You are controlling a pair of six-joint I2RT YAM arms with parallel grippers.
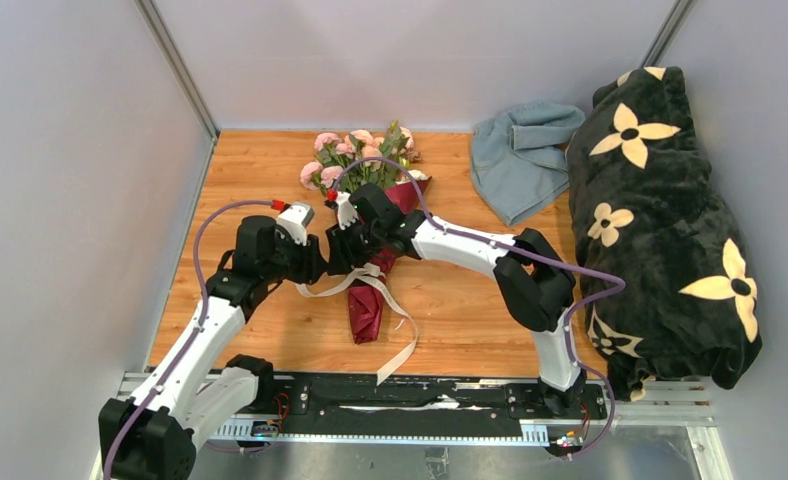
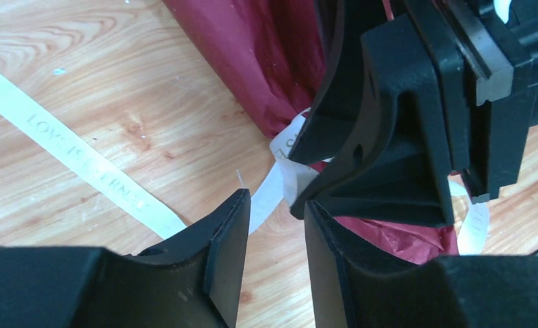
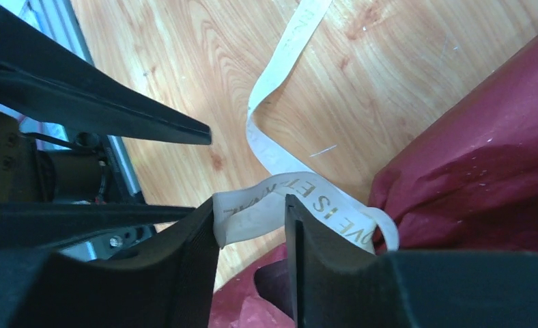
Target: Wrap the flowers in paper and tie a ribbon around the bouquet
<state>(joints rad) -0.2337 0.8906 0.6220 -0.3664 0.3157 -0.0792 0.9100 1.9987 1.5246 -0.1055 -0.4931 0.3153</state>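
My left gripper (image 2: 276, 199) and right gripper (image 3: 249, 205) both have jaws apart, ribbon (image 3: 324, 208) slack between the right ones, and it's floppy, slippy stuff, so I'd pinch it flat near the bouquet (image 3: 471, 157).

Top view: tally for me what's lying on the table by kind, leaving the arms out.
bouquet in dark red paper: 1
ribbon: 1
fabric items: 2, the grey-blue cloth and the black flowered blanket
total: 4
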